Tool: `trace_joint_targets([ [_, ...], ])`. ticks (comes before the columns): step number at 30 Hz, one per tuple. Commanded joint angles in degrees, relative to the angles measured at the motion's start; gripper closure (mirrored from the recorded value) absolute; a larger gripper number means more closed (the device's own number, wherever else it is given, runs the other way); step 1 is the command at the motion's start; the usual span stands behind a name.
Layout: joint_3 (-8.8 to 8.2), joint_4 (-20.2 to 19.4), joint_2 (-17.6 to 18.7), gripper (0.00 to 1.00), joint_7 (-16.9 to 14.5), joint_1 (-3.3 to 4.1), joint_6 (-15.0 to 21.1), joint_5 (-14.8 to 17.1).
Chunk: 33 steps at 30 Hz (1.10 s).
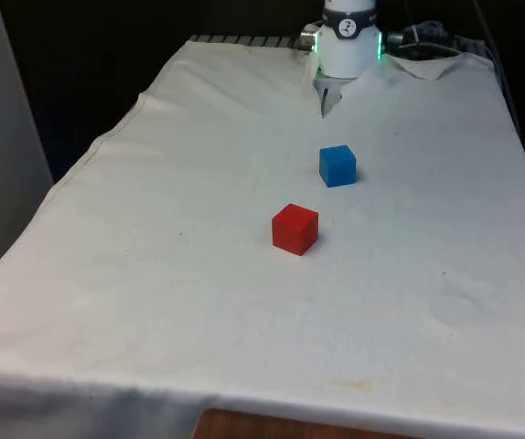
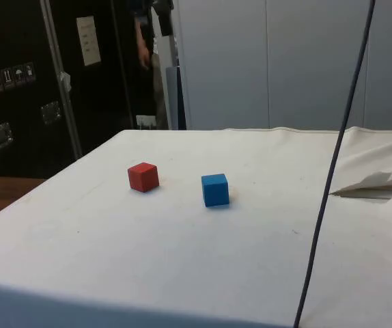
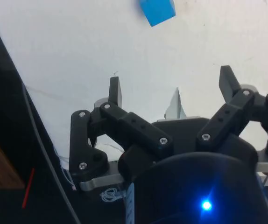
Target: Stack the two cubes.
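The gripper (image 3: 171,88) hangs high above the white cloth (image 1: 153,274) with its two fingers spread wide and nothing between them. The blue cube (image 3: 158,11) lies below the fingertips and well apart from them, roughly on the line that runs out through the open gap. The red cube (image 1: 295,229) sits farther out again, beyond the blue one as reckoned from the arm's base, near it but not touching; in the side view both the blue cube (image 2: 215,189) and the red cube (image 2: 143,177) rest flat on the cloth with clear space all round each.

Nothing is stacked yet, so the step in hand looks like the approach to a first pick, and the blue cube, though not the nearer to the jaws, is the likely one to take. To do this well, the arm should carry the gripper back toward its base until the open gap is centred over the cube, then turn the wrist so the fingers face two opposite flat sides rather than the corners; the cube appears turned at an angle to the fingers. The descent should be straight down, keeping the spread wide until the fingertips pass the top edge, and stopping short of pressing into the cloth, which could wrinkle and drag. Closing on the middle of the sides should keep the cube level for the later placement on the red one.
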Motion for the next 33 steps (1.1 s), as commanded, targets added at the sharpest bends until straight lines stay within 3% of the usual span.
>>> trace_joint_targets([
  [1, 0.0, -0.17, -0.17, 0.0, -0.06, 0.0, 0.0, 0.0],
  [17, 0.34, -3.61, -3.04, 0.0, -2.98, 0.06, 1.89, 0.0],
  [33, 0.4, -4.35, -2.92, 0.0, -4.53, 0.0, 3.38, 0.17],
])
